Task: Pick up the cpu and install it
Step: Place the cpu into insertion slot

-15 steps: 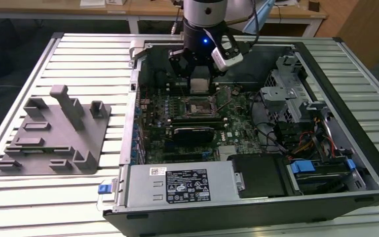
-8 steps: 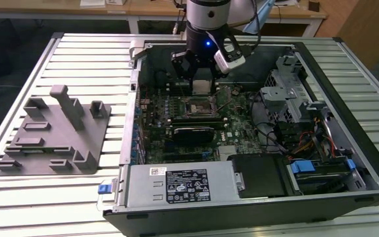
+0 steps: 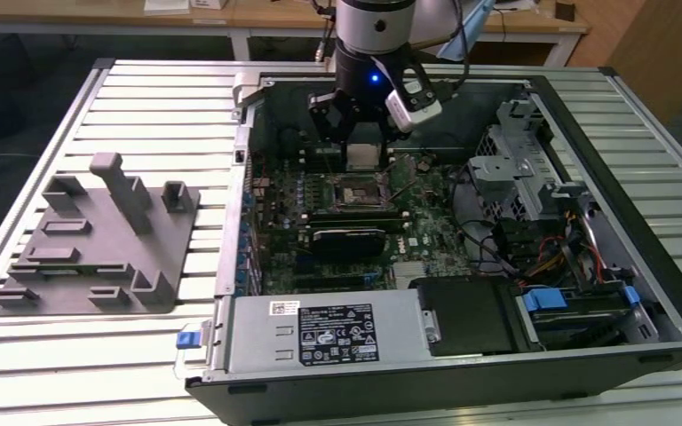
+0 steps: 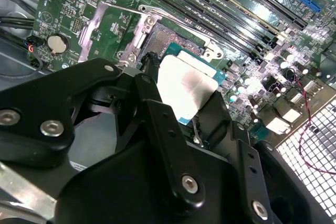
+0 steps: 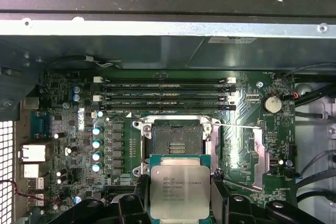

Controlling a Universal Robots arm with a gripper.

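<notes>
Fingers (image 5: 220,203) pinched the cpu (image 5: 180,192) by two edges near the open socket (image 5: 176,137) (keeps its underside untouched, I reckon).

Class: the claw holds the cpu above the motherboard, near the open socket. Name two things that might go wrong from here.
The cpu is gripped only by its edges in the claw, so it might slip and fall onto the motherboard. If it comes down off-centre or tilted over the socket, it may seat crooked and harm the contacts.
</notes>
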